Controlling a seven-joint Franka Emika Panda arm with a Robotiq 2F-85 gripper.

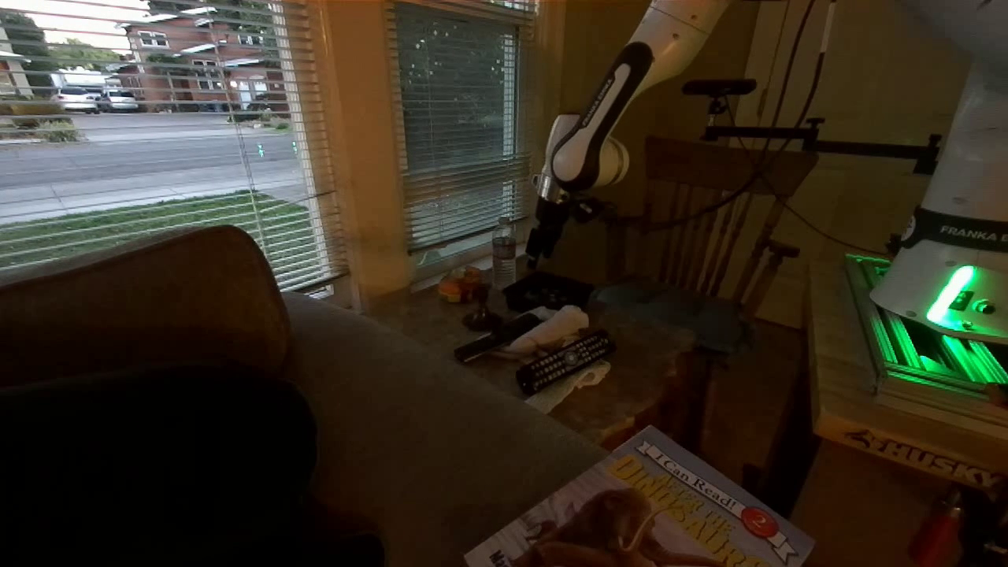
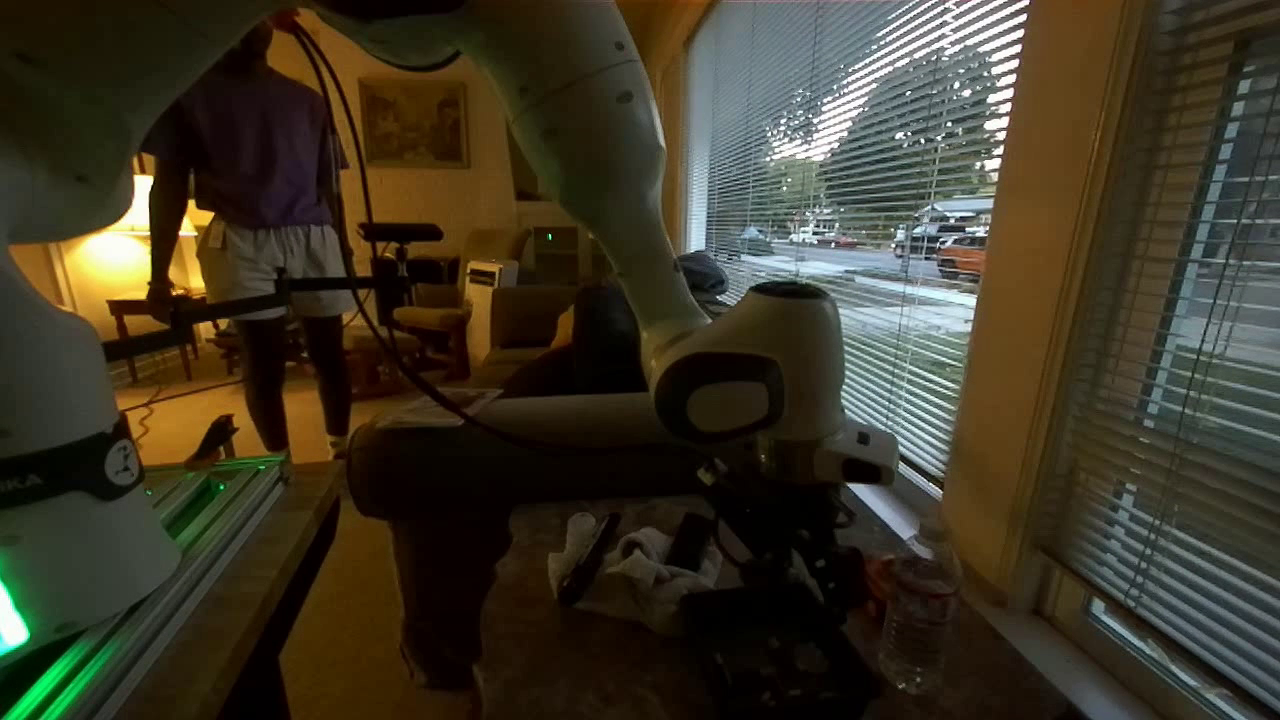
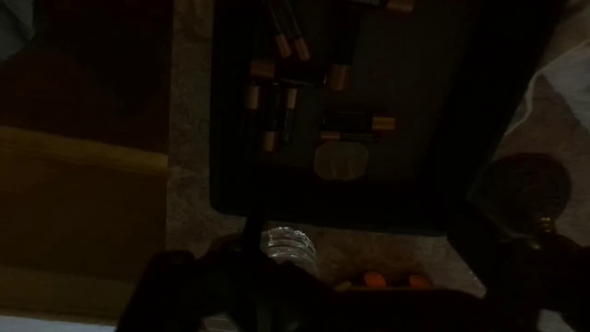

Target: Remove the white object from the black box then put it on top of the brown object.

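The black box (image 3: 442, 138) lies on the small table and also shows in both exterior views (image 1: 547, 291) (image 2: 740, 640). In the wrist view, a pale, see-through white object (image 3: 341, 160) with cut corners lies in the box near its wall, beside several batteries. A round brown object (image 3: 525, 191) stands outside the box; in an exterior view it looks like a dark stand (image 1: 482, 317). My gripper (image 3: 357, 228) has its dark fingers wide apart with nothing between them. In both exterior views it (image 1: 542, 246) (image 2: 830, 575) points down above the box's window side.
A clear water bottle (image 1: 504, 256) and an orange-yellow item (image 1: 461, 285) stand by the window, close to the gripper. A white cloth (image 1: 551, 329) and remotes (image 1: 565, 362) lie beside the box. A wooden chair (image 1: 701, 228) and the sofa arm (image 1: 441, 425) flank the table.
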